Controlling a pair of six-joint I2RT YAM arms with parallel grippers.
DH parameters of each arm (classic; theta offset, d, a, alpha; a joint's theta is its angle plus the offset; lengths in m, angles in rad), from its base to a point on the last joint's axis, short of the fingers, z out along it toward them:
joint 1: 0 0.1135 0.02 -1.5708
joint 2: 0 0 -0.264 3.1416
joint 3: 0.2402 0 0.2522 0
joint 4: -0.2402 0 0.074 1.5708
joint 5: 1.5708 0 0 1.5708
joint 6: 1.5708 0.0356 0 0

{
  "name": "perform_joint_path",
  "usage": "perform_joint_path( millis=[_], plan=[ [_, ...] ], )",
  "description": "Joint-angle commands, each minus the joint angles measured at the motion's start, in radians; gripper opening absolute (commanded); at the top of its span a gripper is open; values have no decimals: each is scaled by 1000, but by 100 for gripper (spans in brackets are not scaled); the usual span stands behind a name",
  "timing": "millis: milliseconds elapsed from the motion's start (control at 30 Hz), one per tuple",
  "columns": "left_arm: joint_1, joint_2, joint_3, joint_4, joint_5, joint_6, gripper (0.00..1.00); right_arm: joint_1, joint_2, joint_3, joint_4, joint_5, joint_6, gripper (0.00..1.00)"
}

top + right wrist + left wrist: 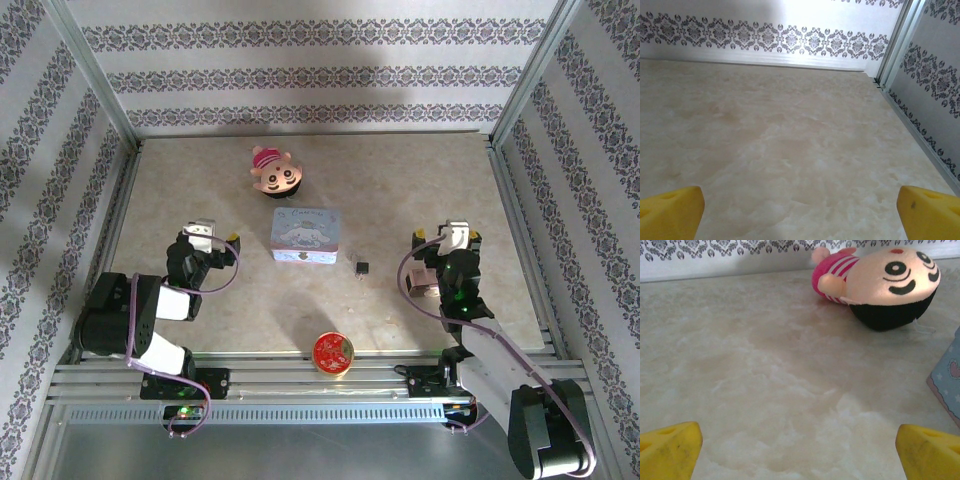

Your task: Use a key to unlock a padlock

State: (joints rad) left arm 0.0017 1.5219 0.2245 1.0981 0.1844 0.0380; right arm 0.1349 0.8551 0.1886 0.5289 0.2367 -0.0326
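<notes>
Padlock (361,268): tiny dark block on table (420,190), top view, roughly mid-table, slightly R of centre. Lying free, nothing touching it. Key: too small to tell apart from padlock at this res.

Pastel-blue tin (305,235) at approx 10 o'clk of padlock, near but apart; padlock just off tin's near-R corner. Tin corner also seen at R edge of L wrist view (947,385).

Plush doll (277,172) at 11 o'clk of tin, lying on its side, clear of tin. Also seen in L wrist view (880,285), at 1 o'clk, face to camera, pink striped body to its L.

Red round tin (333,352) at 7 o'clk of padlock, at table's near edge, well apart.

R gripper (450,235) at 3 o'clk of padlock, well apart. Wrist view (800,212): yellow fingers (670,210) spread fully wide, nothing btwn them, bare table ahead.

L gripper (208,232) at 9 o'clk of tin, near but not touching. Wrist view (800,455): yellow fingers (667,450) spread fully wide, holding nothing, bare table btwn.
</notes>
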Motion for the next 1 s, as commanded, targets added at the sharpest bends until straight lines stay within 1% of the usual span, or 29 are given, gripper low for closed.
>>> perform_joint_path(
  millis=[0,67,100,133,167,233,333,367,433,467,600,867,967],
  plan=[
    [40,49,14,111,78,-6,99,-13,-18,-20,48,-30,8,98],
    [59,97,47,114,120,-23,99,-18,-19,-27,63,-40,11,98],
    [70,72,74,28,130,-31,99,-21,-19,-30,71,-45,12,98],
    [78,58,117,-81,103,-46,99,-23,-18,-33,79,-51,11,98],
    [78,71,154,-128,61,-51,99,-24,-15,-34,86,-57,11,98],
    [65,69,147,-119,31,-52,99,-29,-8,-37,102,-64,12,98],
    [57,68,142,-111,-61,-70,99,-37,14,-37,126,-66,10,98],
    [55,70,137,-99,-58,-68,99,-41,24,-38,135,-66,11,98],
    [55,70,146,-119,8,-46,99,-49,43,-38,154,-70,13,98],
    [55,71,155,-133,24,-37,99,-52,55,-38,165,-73,13,98],
    [54,69,153,-130,28,-38,99,-65,107,-35,212,-91,22,98],
    [54,70,151,-126,28,-37,99,-95,269,-29,415,-136,32,98],
    [54,71,151,-127,28,-37,99,-99,301,-34,445,-147,37,98]
  ],
)
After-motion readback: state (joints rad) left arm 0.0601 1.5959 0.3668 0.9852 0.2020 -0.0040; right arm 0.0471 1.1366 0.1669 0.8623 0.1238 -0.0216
